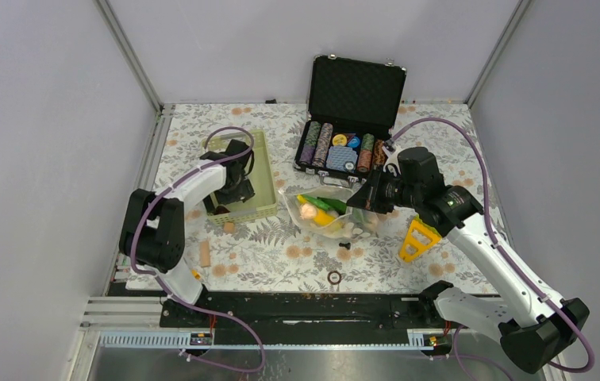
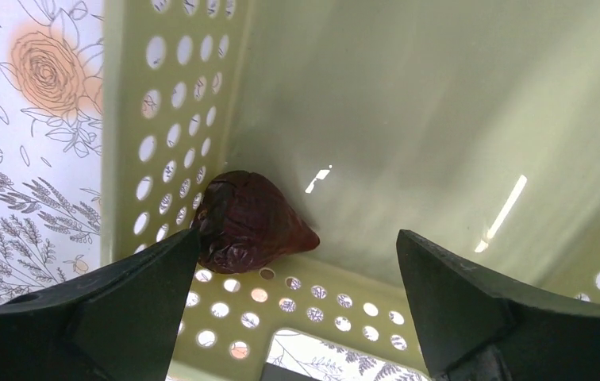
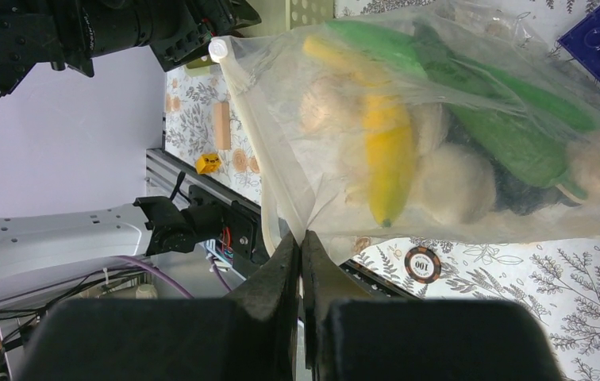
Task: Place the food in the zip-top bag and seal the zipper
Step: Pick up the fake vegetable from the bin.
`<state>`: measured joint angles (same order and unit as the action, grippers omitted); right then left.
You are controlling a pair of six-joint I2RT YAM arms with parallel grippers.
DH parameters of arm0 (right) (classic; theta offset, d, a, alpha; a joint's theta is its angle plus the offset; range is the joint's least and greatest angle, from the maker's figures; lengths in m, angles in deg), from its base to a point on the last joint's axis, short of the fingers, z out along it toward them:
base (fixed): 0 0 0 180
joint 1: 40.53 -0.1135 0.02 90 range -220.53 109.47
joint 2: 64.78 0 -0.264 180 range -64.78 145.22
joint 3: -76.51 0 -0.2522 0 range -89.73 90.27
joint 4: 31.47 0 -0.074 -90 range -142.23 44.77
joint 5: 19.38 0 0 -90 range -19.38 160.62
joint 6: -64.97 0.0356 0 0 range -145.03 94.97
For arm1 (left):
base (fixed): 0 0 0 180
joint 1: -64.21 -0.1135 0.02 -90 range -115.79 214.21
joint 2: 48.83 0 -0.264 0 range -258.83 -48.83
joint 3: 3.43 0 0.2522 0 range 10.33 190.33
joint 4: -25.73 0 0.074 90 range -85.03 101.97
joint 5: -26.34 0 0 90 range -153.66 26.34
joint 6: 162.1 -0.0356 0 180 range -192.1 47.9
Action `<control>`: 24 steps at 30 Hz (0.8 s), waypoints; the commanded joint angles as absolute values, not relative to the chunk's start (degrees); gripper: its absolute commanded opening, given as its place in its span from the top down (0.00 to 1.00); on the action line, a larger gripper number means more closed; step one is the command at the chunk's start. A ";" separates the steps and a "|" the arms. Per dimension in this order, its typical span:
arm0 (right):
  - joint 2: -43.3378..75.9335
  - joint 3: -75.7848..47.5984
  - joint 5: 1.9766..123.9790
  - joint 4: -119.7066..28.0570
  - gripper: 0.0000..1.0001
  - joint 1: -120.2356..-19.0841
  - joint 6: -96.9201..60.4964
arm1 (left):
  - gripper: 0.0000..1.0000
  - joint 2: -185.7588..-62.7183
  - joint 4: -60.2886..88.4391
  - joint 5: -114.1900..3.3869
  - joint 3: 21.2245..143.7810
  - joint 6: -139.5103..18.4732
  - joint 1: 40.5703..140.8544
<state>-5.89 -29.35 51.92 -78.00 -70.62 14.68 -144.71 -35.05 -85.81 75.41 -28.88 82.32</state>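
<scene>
Top external view is showing the left arm (image 1: 190, 186) bending forward and down into the green basket (image 1: 263, 171). Its left gripper (image 2: 297, 238) is hanging with jaws spread wide over a dark reddish fig-like piece (image 2: 245, 222) lying in the basket's corner. The right arm (image 1: 483, 242) is stretching inward over the table (image 1: 281, 254), the right gripper (image 3: 301, 238) pinching tight on the zip-top bag (image 3: 440, 119) edge just beside the zipper (image 3: 267, 214). The bag is sitting mid-table, right of the basket and in front of the chip case (image 1: 356, 87), holding a banana (image 3: 384, 151), green pieces (image 3: 503, 135) and white bulbs (image 3: 451, 186).
</scene>
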 commanded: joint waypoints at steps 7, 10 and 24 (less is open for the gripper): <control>-6.08 -29.91 51.42 -76.75 1.00 -69.37 13.79 | 0.05 -145.85 -23.22 -83.51 70.45 -27.98 80.91; -6.47 -29.96 51.70 -76.71 1.00 -69.20 13.84 | 0.07 -146.18 -20.35 -81.29 69.18 -27.81 80.64; -6.25 -29.70 51.99 -76.75 1.00 -68.88 14.18 | 0.15 -144.93 -19.48 -75.16 67.68 -27.74 80.62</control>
<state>-5.91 -30.24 51.96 -77.98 -69.33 14.59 -146.46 -21.17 -78.43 69.05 -28.50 80.97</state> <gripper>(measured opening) 0.039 0.853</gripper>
